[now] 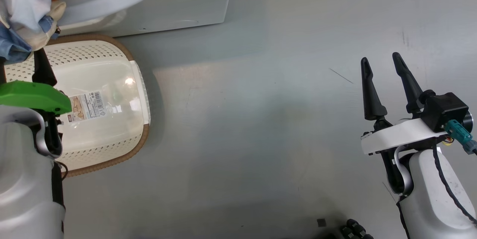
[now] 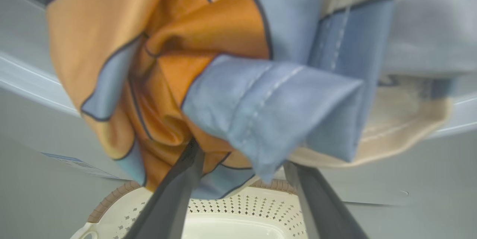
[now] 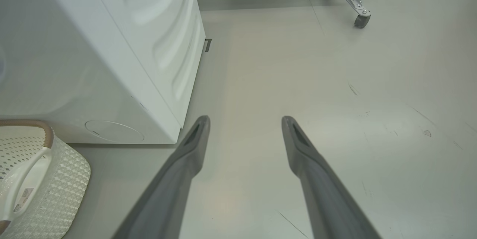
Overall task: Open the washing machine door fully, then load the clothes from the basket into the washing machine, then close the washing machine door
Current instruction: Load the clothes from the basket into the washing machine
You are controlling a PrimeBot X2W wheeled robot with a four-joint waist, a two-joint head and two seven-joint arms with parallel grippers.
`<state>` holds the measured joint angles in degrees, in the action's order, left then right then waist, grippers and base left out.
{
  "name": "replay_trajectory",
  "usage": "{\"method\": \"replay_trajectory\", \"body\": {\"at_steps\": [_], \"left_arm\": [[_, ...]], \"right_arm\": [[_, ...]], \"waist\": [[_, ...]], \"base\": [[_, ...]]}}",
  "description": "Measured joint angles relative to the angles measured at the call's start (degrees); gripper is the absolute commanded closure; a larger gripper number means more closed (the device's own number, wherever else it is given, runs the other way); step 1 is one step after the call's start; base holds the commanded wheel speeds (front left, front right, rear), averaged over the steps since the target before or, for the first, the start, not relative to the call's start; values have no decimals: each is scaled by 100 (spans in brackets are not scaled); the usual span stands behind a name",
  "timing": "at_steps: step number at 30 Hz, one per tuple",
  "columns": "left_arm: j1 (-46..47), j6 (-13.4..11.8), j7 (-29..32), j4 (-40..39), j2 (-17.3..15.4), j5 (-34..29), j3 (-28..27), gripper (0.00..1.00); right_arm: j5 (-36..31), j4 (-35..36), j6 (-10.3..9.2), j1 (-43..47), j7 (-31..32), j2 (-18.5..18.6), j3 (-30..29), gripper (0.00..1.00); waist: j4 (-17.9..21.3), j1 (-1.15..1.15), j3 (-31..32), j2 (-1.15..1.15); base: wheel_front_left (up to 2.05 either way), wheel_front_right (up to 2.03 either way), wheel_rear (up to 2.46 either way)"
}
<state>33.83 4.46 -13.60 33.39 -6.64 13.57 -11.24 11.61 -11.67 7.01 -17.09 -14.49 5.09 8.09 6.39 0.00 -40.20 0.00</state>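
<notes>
A bundle of light blue, orange and cream clothes [image 1: 22, 12] hangs at the front of the white washing machine [image 1: 186, 0], above the basket's far edge. In the left wrist view the clothes [image 2: 261, 93] bulge right over my left gripper [image 2: 240, 153], whose fingers stand wide apart with their tips against the fabric. I cannot tell whether the cloth is pinched. The cream perforated basket [image 1: 139, 82] on the floor shows a bare bottom with a barcode sticker. My right gripper [image 1: 380, 58] is open and empty over bare floor, far right of the basket. The washing machine door opening is partly in view.
The washer's side panel [image 3: 74, 64] stands left of my right gripper [image 3: 244, 120], with the basket's corner [image 3: 56, 172] below it. A white cabinet on a caster [image 3: 361, 21] stands further back. A blue label [image 2: 78, 164] shows low on the washer front.
</notes>
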Motion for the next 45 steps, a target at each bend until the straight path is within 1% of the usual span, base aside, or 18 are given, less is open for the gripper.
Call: {"method": "replay_trajectory", "body": {"at_steps": [5,9,10,11,12,19,23,28,35,40,44,45], "left_arm": [[369,10,41,149,-54,86,-41,0],[622,89,33,240,-113,210,-58,0],[666,107,31,276,-124,219,-64,16],[687,107,7,303,-129,215,-54,63],[695,109,-11,315,-127,215,-43,100],[717,188,-62,549,-103,193,166,100],[657,214,-68,672,24,160,291,100],[533,234,-68,638,75,160,341,100],[488,257,-69,-70,59,141,271,100],[491,258,-87,-617,-54,-107,289,100],[494,258,-87,-800,-92,-172,352,100],[498,258,-87,-812,-160,-196,386,100]], "right_arm": [[1,23,0,-10,0,-4,27,0],[44,22,0,-34,0,-9,14,0],[45,21,0,-40,0,-9,3,0],[45,21,0,-41,0,-9,-5,0],[45,20,0,-42,0,-9,-13,0],[45,10,0,-70,0,-15,-86,0],[45,2,0,-70,0,-9,-171,0],[42,-12,0,-70,0,27,-207,0],[42,-73,0,-62,0,35,-193,0],[42,-114,0,-56,0,30,-111,0],[42,-125,0,-30,0,21,-73,0],[43,-152,0,-9,0,18,-33,0]], "waist": [[26,0,-152,0],[56,0,-247,0],[62,0,-259,0],[66,0,-266,0],[68,0,-268,0],[32,0,-173,0],[-52,0,-59,0],[-172,0,62,0],[-322,0,251,0],[-359,0,392,0],[-358,0,470,0],[-348,0,514,0]], "base": [[0,0,0],[0,0,0],[0,0,0],[0,0,0],[0,0,0],[0,0,0],[0,0,0],[0,0,0],[0,0,0],[0,0,0],[0,0,0],[0,0,0]]}}
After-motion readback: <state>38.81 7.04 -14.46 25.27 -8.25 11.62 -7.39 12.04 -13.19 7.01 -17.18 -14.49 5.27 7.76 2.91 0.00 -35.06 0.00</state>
